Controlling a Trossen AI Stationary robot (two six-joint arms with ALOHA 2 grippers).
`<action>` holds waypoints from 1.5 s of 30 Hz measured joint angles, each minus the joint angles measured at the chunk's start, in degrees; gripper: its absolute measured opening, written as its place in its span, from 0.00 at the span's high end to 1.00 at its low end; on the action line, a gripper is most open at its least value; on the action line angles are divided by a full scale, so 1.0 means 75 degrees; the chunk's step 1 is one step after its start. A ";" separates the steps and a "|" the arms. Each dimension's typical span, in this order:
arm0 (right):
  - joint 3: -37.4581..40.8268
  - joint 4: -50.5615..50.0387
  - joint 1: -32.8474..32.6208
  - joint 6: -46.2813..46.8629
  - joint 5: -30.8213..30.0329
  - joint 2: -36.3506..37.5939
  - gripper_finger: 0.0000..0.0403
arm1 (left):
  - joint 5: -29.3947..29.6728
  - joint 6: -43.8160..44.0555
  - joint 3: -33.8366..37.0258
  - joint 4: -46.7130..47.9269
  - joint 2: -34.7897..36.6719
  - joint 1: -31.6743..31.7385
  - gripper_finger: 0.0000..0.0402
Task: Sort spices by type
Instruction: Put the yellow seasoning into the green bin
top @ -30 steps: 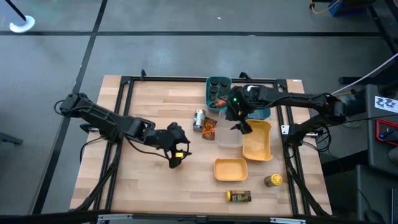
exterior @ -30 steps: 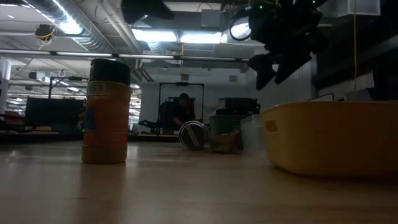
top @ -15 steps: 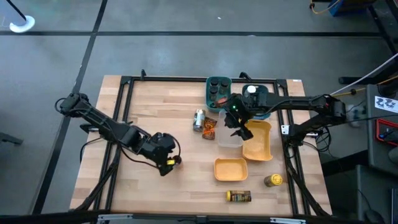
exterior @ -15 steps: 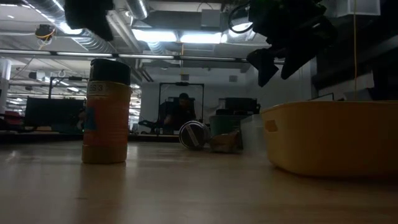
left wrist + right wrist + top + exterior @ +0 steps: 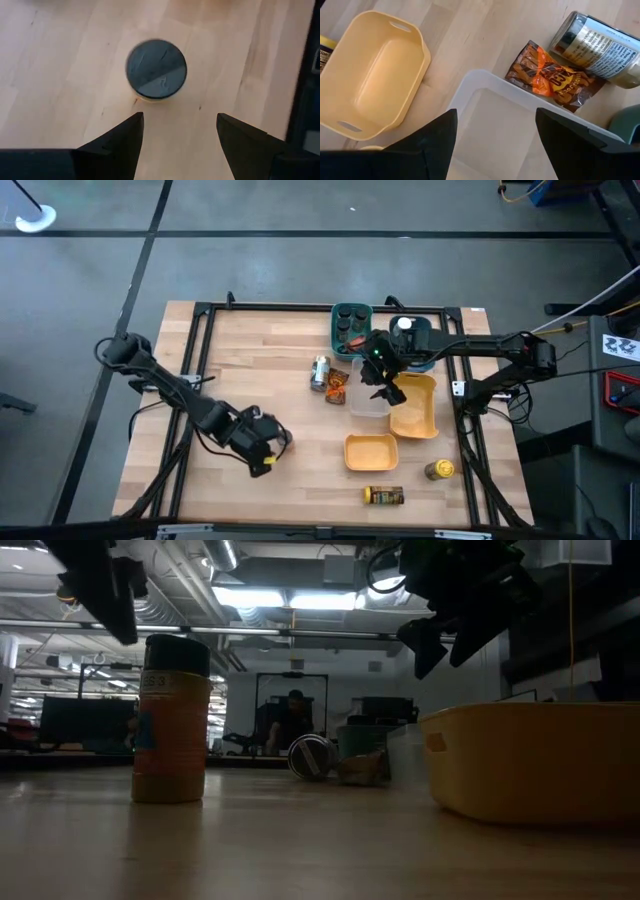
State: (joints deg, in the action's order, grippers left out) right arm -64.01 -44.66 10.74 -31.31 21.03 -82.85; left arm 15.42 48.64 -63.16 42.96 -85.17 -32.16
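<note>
The left gripper [image 5: 268, 462] hung open and empty above a dark-lidded jar [image 5: 156, 70] near the table's [image 5: 240, 370] middle, likely lining up a grasp, while the right gripper [image 5: 386, 388], spread wide, waited over the clear bin [image 5: 495, 120].

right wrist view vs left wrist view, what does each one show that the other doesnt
Only the right wrist view shows the yellow bin, empty, the clear bin beside it, an orange-brown packet by the clear bin's far edge, and a jar lying on its side next to the packet.

Only the left wrist view shows a single upright jar with a dark lid, seen from above, standing alone on the wood ahead of the left gripper.

Both share the wooden table and a pair of dark fingers standing apart with nothing between them, the right gripper hovering over the clear bin.
</note>
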 joint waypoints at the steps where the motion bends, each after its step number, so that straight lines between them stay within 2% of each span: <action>1: -0.0001 0.0003 0.0000 0.0000 -0.0001 -0.0001 0.33 | -0.0002 -0.0130 0.0000 -0.0001 -0.0086 -0.0016 0.42; 7: 0.0000 0.0016 0.0003 0.0000 0.0000 0.0000 0.33 | 0.0078 -0.0534 0.0000 -0.0002 -0.0605 0.0020 0.42; 24: 0.0000 0.0067 0.0006 -0.0003 0.0000 -0.0002 0.33 | 0.0171 -0.0548 0.0000 -0.0188 -0.1371 0.0463 0.42; 38: 0.0000 0.0116 0.0006 -0.0003 0.0000 0.0000 0.33 | 0.0258 -0.0932 0.0000 -0.0932 -0.1418 0.0463 0.42; 45: 0.0000 0.0116 0.0006 -0.0003 0.0000 0.0000 0.33 | 0.0678 -0.0906 0.0000 -0.1320 -0.1418 0.0460 0.42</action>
State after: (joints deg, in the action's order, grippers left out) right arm -64.01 -43.79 10.79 -31.33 21.04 -82.85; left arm 20.51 41.85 -63.16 33.06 -95.81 -28.71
